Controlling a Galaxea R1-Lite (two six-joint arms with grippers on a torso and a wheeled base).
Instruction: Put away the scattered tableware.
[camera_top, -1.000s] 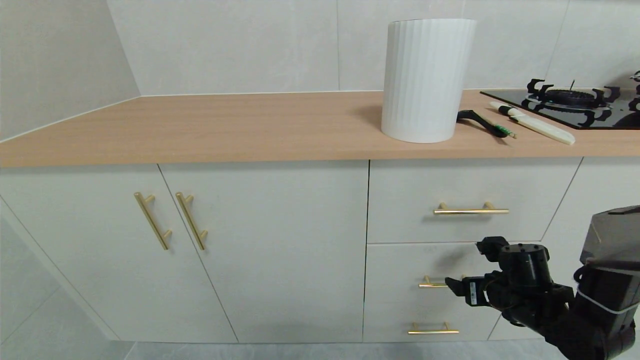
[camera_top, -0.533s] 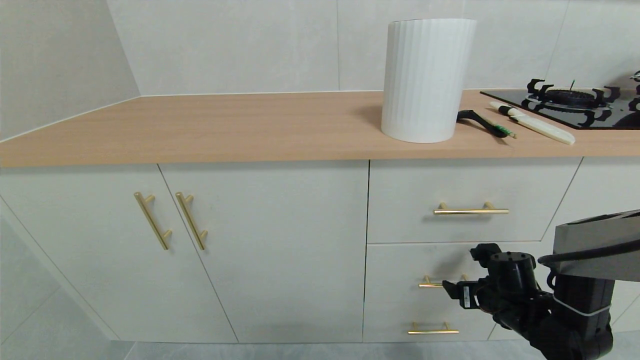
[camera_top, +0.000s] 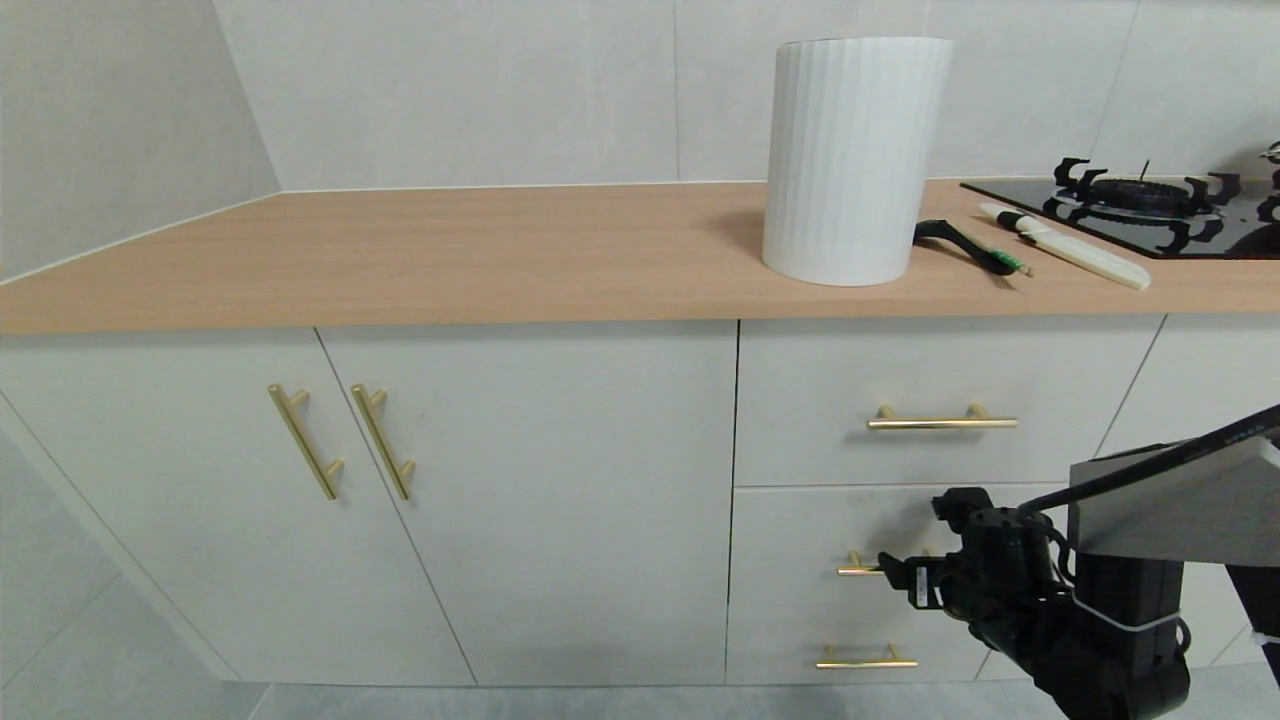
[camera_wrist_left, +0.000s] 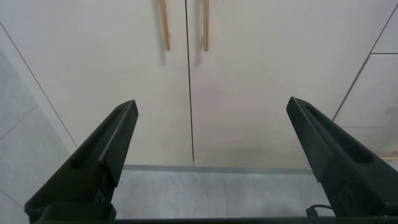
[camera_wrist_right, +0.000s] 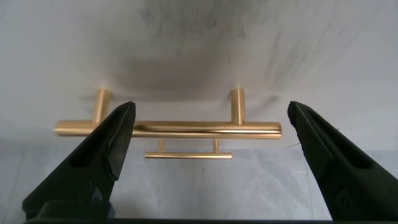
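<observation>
Tableware lies on the worktop (camera_top: 450, 250), to the right of the white ribbed container (camera_top: 850, 160): a white knife (camera_top: 1065, 250) and a black-handled utensil (camera_top: 965, 245), side by side and near the stove (camera_top: 1140, 200). Each has its long axis running obliquely from the back toward the front edge and to the right. The head view gives me this.

The right wrist view shows my right hand (camera_wrist_right: 210, 112) spread open just before the middle drawer handle (camera_wrist_right: 168, 129). My left hand (camera_wrist_left: 211, 106) is open too, facing the cabinet doors (camera_wrist_left: 261, 81).
</observation>
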